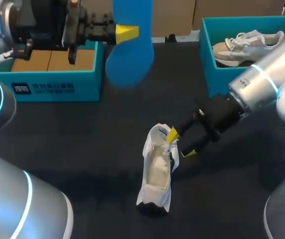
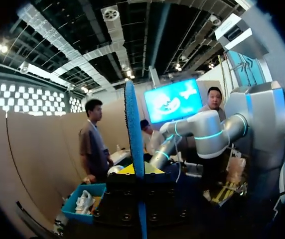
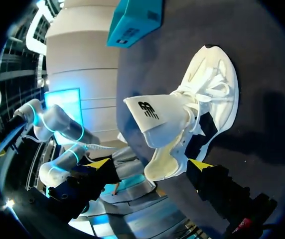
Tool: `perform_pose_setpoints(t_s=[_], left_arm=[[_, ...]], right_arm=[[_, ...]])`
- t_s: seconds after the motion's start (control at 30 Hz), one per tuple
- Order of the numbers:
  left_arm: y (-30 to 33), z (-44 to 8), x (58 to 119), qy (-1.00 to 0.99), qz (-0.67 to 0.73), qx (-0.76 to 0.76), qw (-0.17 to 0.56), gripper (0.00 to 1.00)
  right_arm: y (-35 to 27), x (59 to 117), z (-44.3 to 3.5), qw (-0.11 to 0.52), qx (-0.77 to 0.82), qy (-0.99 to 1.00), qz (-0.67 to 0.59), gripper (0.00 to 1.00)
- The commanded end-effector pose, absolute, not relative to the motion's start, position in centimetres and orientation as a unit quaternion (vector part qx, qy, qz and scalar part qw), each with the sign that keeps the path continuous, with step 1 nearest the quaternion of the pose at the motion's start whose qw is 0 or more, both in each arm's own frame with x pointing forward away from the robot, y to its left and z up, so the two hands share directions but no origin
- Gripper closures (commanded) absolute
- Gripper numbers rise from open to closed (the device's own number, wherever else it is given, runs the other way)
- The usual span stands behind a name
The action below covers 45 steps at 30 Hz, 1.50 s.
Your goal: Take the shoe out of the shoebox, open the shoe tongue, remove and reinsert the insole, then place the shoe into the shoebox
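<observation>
— Insole (image 2: 134, 129) comes first: blue, edge-on just ahead of the left wrist camera, pinched between the left jaws. From the head view it hangs high above the counter (image 1: 82, 149), near the corner of the left box (image 1: 58, 87).

— So it's out of the shoe?

— Yes. The shoe (image 1: 157, 174) lies on the counter between the two boxes, white, heel towards the robot and toe away from it. Its tongue (image 3: 157, 119) stands lifted off the opening.

— And the right jaws?

— Spread wide, with nothing between the fingers. One yellow tip is by the tongue and the other looks clear of the shoe, so I wouldn't call that a grip.

— Which step, then?

— I'd say removal is done and reinsertion is due, roughly the midpoint. The next move calls for lowering the insole, turning it flat and feeding it toe-first under the raised tongue. The right jaws should steady the heel, since the shoe could slide on the counter.

— What's in the boxes?

— The left box shows a brown cardboard liner (image 1: 48, 59) and no shoe where I can see, though the left arm (image 1: 38, 25) hides part of it. The right box (image 1: 207, 59) holds a spare shoe (image 1: 247, 45), pale and laced.
</observation>
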<state>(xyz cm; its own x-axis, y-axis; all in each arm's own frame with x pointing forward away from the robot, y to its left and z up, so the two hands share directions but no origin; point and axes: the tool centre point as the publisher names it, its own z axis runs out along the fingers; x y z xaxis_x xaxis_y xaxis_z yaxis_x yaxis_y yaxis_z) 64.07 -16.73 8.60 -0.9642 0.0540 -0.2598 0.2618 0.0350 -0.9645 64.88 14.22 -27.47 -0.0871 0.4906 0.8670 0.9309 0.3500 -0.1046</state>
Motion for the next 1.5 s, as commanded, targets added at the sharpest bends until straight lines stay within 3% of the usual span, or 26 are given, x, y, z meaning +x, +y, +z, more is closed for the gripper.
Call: perform_pose_setpoints(t_s=[0.03, 0.47, 1.17, 1.5], left_arm=[[-17.0, 9.7, 64.9, 0.724, -0.664, 0.145, 0.114, 1.00], [-17.1, 10.1, 66.1, 0.737, -0.610, 0.225, 0.186, 1.00], [-17.0, 9.1, 66.8, 0.722, -0.611, 0.258, 0.196, 1.00], [-16.0, 6.5, 68.0, 0.649, -0.609, 0.365, 0.274, 1.00]], right_arm=[[14.4, 65.3, -27.4, 0.451, -0.504, -0.690, -0.258, 0.00], [13.3, 66.7, -23.1, 0.461, -0.495, -0.670, -0.305, 0.00], [13.0, 68.1, -20.2, 0.444, -0.492, -0.664, -0.347, 0.00], [12.1, 69.6, -17.1, 0.430, -0.510, -0.645, -0.374, 0.00]])
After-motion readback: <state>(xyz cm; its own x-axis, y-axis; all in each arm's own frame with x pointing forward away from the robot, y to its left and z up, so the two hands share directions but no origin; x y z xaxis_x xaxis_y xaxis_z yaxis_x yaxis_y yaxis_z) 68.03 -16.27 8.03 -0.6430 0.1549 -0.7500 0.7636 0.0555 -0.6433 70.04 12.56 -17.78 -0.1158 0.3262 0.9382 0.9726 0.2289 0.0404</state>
